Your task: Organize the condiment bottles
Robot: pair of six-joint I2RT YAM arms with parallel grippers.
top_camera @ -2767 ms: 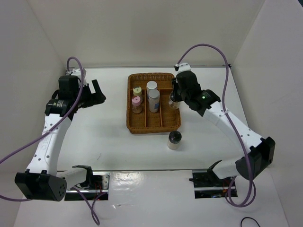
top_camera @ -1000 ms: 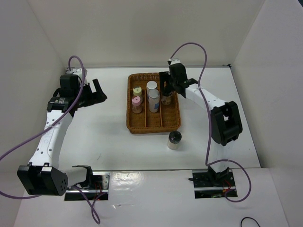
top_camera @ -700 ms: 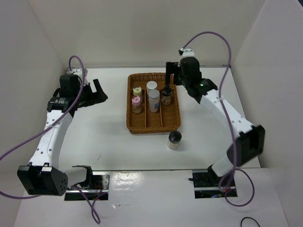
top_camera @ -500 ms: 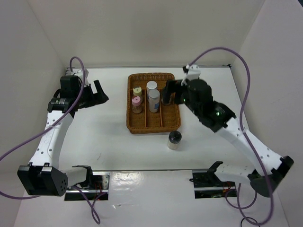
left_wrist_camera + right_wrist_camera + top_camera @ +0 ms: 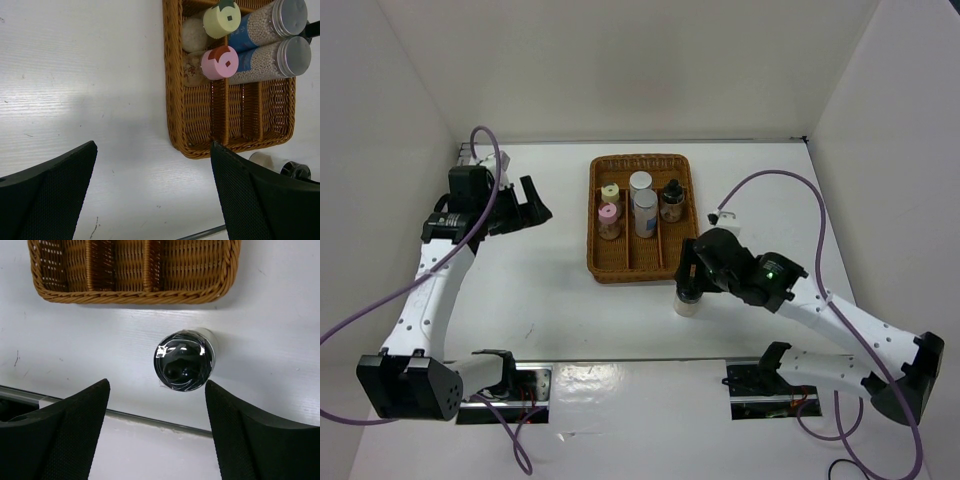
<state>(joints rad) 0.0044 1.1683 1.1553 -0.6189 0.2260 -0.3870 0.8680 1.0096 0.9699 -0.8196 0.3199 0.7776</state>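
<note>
Right gripper (image 5: 156, 390) swung off tray (image 5: 135, 297) — black-capped jar (image 5: 184, 360) centred beneath spread jaws.

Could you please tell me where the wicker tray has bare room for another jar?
The near halves of all three tray compartments are bare, up to its rim. The right one has most room, with only the black-capped jar at its far end. The far halves are crowded: yellow-capped jar and pink-capped jar left, white-capped jar and silver-capped jar middle.

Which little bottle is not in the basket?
The black-capped bottle standing alone on the table, just outside the basket's near edge. The other five sit inside it.
</note>
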